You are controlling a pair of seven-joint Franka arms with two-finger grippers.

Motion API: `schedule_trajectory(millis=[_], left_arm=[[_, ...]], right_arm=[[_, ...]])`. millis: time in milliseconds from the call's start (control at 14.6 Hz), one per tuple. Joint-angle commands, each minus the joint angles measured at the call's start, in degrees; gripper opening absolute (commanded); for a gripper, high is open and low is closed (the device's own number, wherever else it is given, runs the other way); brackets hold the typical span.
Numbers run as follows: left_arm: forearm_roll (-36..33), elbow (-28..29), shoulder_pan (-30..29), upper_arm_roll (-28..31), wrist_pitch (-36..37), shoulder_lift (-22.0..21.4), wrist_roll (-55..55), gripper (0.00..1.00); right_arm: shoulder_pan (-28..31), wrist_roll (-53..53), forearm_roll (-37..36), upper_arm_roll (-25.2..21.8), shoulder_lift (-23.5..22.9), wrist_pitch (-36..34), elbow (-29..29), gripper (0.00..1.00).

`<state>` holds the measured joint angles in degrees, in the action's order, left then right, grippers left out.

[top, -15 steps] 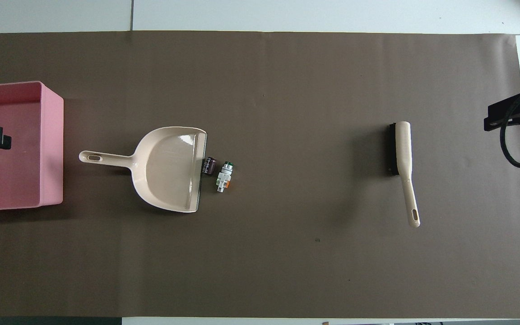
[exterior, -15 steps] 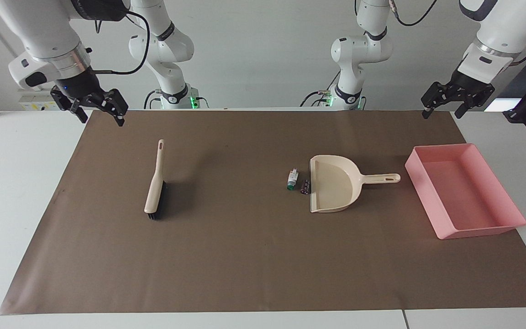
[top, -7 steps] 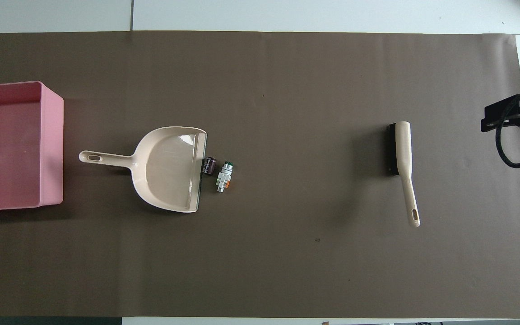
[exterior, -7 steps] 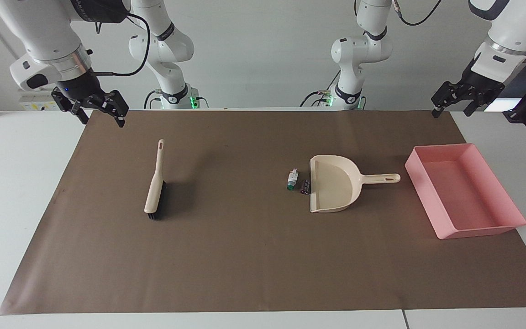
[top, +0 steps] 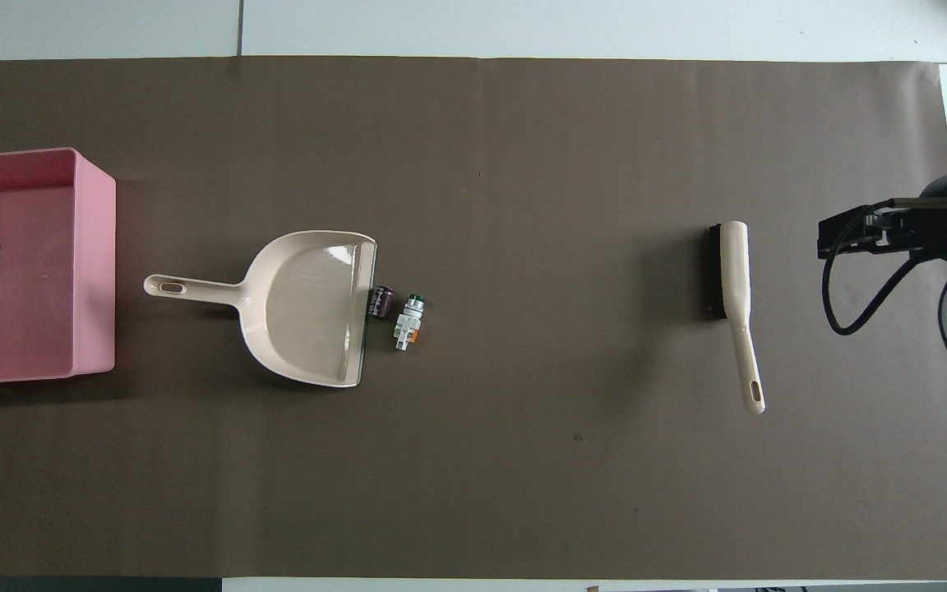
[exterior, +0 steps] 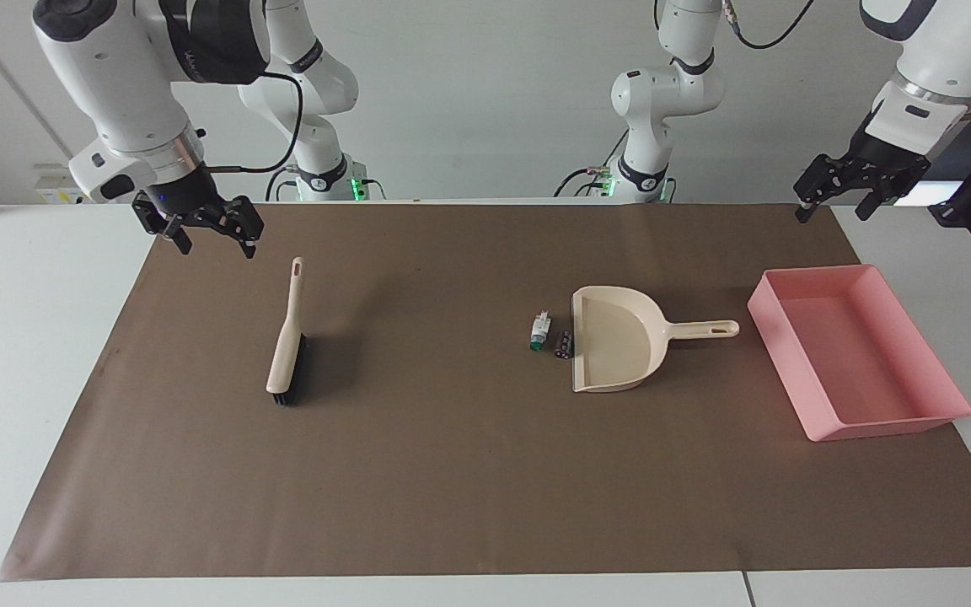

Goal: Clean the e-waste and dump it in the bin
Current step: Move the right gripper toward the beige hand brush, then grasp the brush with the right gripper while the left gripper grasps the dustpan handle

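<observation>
The right gripper (exterior: 212, 237) hangs in the air over the brown mat (exterior: 452, 472) at the right arm's end of the tabletop (exterior: 30, 337), near the bristle head of the brush (exterior: 286, 341); its fingers are spread apart and empty. The left gripper (exterior: 835, 202) hangs over the pink bin at the left arm's end, its fingers also spread and holding nothing.

The e-waste lies on the mat as 2 small pieces: the white piece (exterior: 540, 330) with a green end, and the dark cylinder (exterior: 564, 344) just beside it. The cylinder sits right at the open lip of the beige dustpan (exterior: 616, 337); whether it touches the lip cannot be told. The dustpan's handle points toward the bin (exterior: 861, 350), a pink tray resting at the left arm's end, partly on the mat's edge. The brush lies flat, well apart from the e-waste, toward the right arm's end.
</observation>
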<state>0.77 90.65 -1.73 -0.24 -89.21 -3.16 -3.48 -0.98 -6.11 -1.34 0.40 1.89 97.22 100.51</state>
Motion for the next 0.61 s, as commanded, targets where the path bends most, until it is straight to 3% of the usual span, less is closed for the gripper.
schedule_trajectory(millis=[0, 341, 546], left_arm=[[-1.0, 2.2, 0.5, -0.3, -1.8, -0.6, -3.5, 0.99], [-0.9, 8.1, 2.6, -0.4, -6.3, -1.7, -25.2, 0.99], [-0.9, 11.8, 3.4, -0.4, -10.1, -3.2, -44.4, 0.99]], right_arm=[[-0.1, 1.1, 1.1, 0.1, 2.6, 7.3, 9.9, 0.99], [-1.9, -1.8, 1.2, 0.2, 5.4, 23.1, 27.3, 0.99], [-1.8, -0.6, 1.3, 0.1, 6.7, 24.8, 32.7, 0.99]])
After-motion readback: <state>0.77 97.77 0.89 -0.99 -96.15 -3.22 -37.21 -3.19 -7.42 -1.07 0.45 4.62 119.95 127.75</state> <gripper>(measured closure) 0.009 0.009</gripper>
